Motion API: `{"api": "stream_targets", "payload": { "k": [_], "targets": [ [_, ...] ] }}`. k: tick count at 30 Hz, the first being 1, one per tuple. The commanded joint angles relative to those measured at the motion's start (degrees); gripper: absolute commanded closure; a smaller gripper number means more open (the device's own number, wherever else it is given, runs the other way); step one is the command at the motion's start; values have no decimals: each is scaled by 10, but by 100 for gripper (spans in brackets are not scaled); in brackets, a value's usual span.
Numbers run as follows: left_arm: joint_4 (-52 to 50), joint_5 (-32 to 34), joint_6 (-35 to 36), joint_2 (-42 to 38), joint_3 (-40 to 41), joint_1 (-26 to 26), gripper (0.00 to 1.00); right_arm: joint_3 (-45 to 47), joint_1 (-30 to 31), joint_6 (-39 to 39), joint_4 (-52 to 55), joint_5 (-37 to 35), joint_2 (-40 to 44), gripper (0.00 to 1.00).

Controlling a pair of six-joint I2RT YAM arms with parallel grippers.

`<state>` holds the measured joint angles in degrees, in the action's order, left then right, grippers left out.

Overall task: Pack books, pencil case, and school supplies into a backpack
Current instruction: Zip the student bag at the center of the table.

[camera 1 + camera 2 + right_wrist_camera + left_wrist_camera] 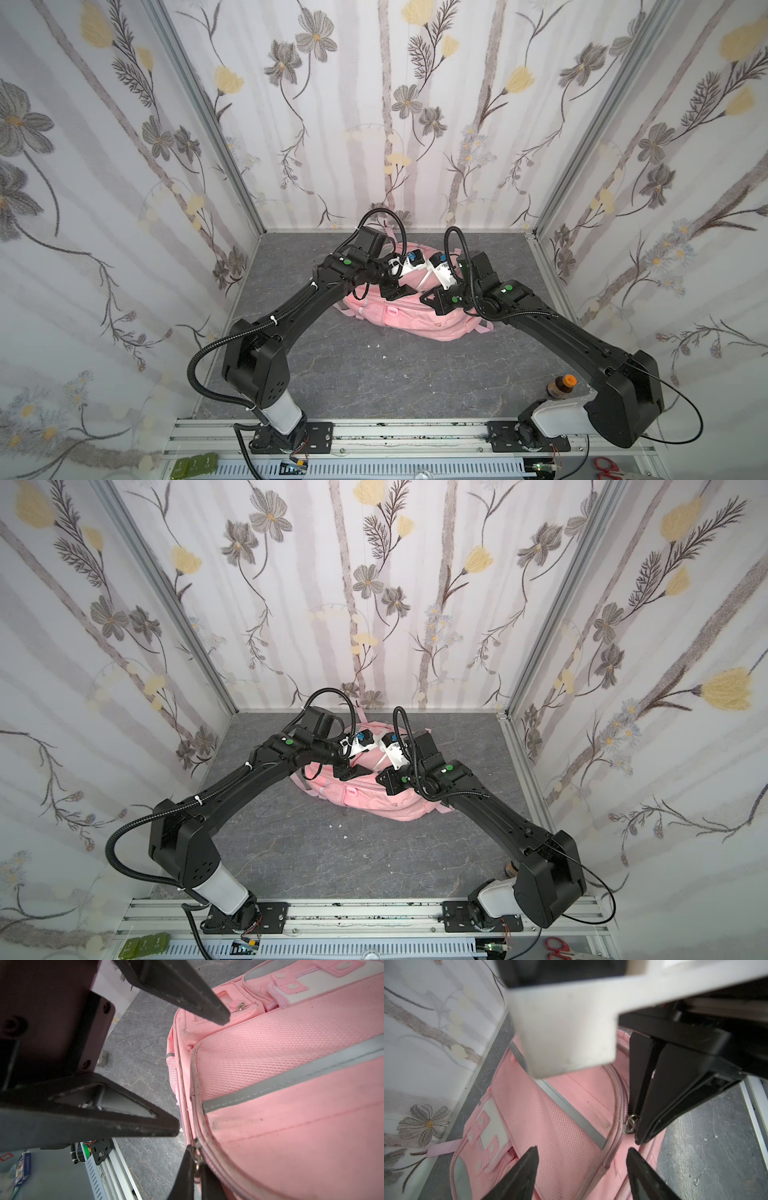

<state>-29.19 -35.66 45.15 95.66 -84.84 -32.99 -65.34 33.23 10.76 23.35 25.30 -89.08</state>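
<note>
The pink backpack (415,324) (374,802) lies flat at the back middle of the grey table, front side up. My left gripper (583,1150) hovers open above its mesh front pocket (560,1126), with nothing between its fingers; in both top views it (392,293) (349,771) is over the backpack's left part. My right gripper (196,1159) is shut on a metal zipper pull (197,1162) at the backpack's edge. The left wrist view shows the same grip (641,1138) on the pull (631,1124). The books, pencil case and school supplies are out of view.
Flowered walls close in the table on three sides, the back one close behind the backpack. A brown bottle with an orange cap (561,386) stands by the right arm's base. Small white bits (374,345) lie on the table. Red scissors (606,471) lie past the front rail.
</note>
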Motion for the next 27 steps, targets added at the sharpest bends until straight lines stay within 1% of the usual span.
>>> {"api": "stream_targets", "payload": {
  "k": [1,3,6,8,12,14,15,16,19,22,25,27],
  "targets": [
    [-41,-32,19,13,-5,0,34,-8,-1,-12,-54,23,-1,100],
    [-42,-30,24,20,-2,0,36,-6,-2,-11,-57,28,0,100],
    [-49,-20,35,30,1,0,42,-2,-3,-11,-58,34,2,100],
    [-52,-9,42,34,2,-1,47,0,-3,-11,-58,38,5,100],
    [-23,22,41,30,12,-1,77,0,-6,-9,-52,46,8,100],
    [8,47,37,23,36,-1,87,1,-12,-8,-47,49,11,100],
    [26,60,35,17,45,-1,96,3,-14,-8,-43,48,13,100],
    [42,73,35,11,55,-1,100,5,-18,-7,-39,44,17,100],
    [97,104,32,-16,95,1,100,8,-34,-7,-16,28,25,100],
    [151,121,32,-51,146,8,100,7,-54,-7,25,1,27,100],
    [182,119,21,-81,185,31,100,5,-75,-15,67,-22,28,100],
    [186,125,22,-98,204,45,100,3,-86,-23,90,-42,26,100]
  ]
}}
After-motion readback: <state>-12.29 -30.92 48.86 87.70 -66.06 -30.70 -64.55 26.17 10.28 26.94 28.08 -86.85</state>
